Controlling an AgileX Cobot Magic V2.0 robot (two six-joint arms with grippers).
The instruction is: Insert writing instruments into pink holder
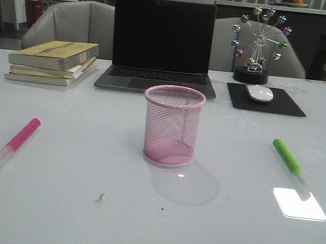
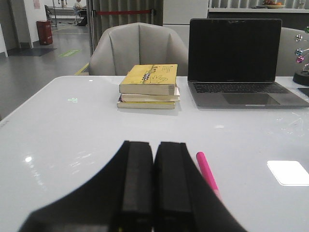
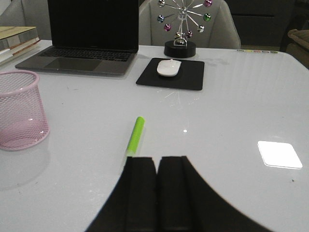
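The pink holder (image 1: 172, 126) (image 3: 20, 110) stands upright and empty at the table's middle. A hot pink highlighter (image 1: 16, 141) (image 2: 207, 171) lies flat to its left, pale cap toward the front edge. A bright green highlighter (image 1: 290, 161) (image 3: 135, 134) lies flat to its right. Neither arm appears in the front view. My left gripper (image 2: 153, 145) is shut with nothing held, the pink highlighter just beside its fingers. My right gripper (image 3: 157, 158) is shut and empty, the green highlighter's near end hidden behind its fingers.
An open laptop (image 1: 161, 46) stands behind the holder. A stack of books (image 1: 54, 61) lies at the back left. At the back right are a mouse (image 1: 260, 92) on a black pad (image 1: 264, 100) and a ball ornament (image 1: 256, 44). Chairs stand beyond the table.
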